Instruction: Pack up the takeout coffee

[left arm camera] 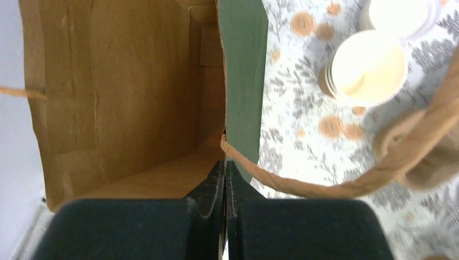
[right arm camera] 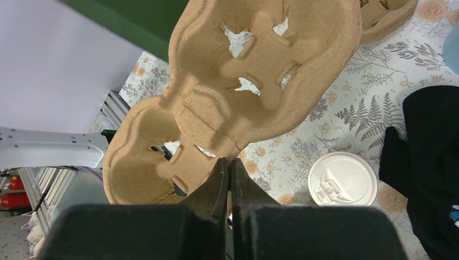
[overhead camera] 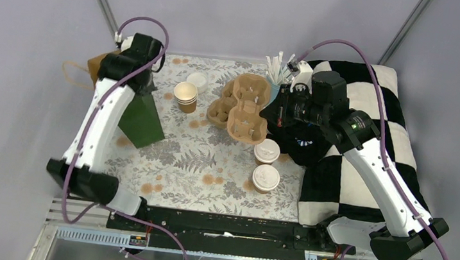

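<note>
Tablecloth (overhead camera: 198,159): flat, matt, printed with ferns and flowers.
Checked cushion (overhead camera: 374,87): black and white, soft, laid along the right side.
Paper bag (left arm camera: 124,97): green outside, kraft brown inside, with stiff creased panels and twisted rope handles. It is held tilted at the far left with the mouth open.
Left gripper (left arm camera: 224,181): jaws brought fully together at the bag's rim, which appears to be pinched between them.
Cup carrier (right arm camera: 211,108): brown moulded pulp, rough and rigid, with wells cut into tabs. It is seemingly lifted clear of the cloth and tilted.
Right gripper (right arm camera: 228,173): closed tight on the carrier's edge.
Second carrier (overhead camera: 220,111): the same pulp, left lying just beside the first.
Far lidded cup (overhead camera: 267,152): tan kraft paper with a white domed plastic lid. It is stood right of centre, near the cushion's edge.
Near lidded cup (overhead camera: 265,178): identical, just beside the far one and well apart from the bag.
Handling: the cups are judged light and thin-walled, easily dented, with slick lids. Whether they are filled cannot be told.
Hold: best taken around the paper body below the lid, kept upright and squeezed gently.
Open cup stack (overhead camera: 186,95): nested, cream inside.
Loose lid (overhead camera: 198,80): white, flat on the cloth.
Straw cup (overhead camera: 276,83): light blue, holding white straws.
</note>
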Robot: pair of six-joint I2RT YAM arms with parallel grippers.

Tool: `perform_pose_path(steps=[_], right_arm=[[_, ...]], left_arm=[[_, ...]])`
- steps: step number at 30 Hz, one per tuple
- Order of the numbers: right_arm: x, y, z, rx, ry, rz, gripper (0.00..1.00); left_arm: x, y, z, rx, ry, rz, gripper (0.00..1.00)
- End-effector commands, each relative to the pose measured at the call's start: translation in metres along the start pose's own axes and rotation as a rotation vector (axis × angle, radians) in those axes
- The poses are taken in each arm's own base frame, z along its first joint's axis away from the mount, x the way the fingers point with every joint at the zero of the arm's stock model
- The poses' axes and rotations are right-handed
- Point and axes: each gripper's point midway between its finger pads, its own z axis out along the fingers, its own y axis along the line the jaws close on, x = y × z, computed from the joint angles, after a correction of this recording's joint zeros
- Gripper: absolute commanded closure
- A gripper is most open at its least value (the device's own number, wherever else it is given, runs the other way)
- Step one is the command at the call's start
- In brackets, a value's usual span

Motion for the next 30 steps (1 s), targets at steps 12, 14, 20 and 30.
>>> perform_pose_path(steps=[12,14,20,30], right_arm=[[-0.001,0.001,-0.004,-0.003,-0.026,-0.022,1.00],[-0.001,0.000,-0.002,-0.002,-0.022,-0.021,1.00],[-0.005,-0.002,-0.001,0.011,-0.025,-0.029,1.00],[-0.015,-0.005,-0.001,0.044,-0.033,-0.049,1.00]], left_arm=[[0.102,-0.021,-0.104,0.401,0.252,-0.017,1.00],[0.112,-0.031,-0.115,0.445,0.275,0.008,1.00],[0.145,-0.052,-0.139,0.534,0.337,0.091,1.00],[0.159,-0.097,-0.183,0.699,0.311,0.143,1.00]])
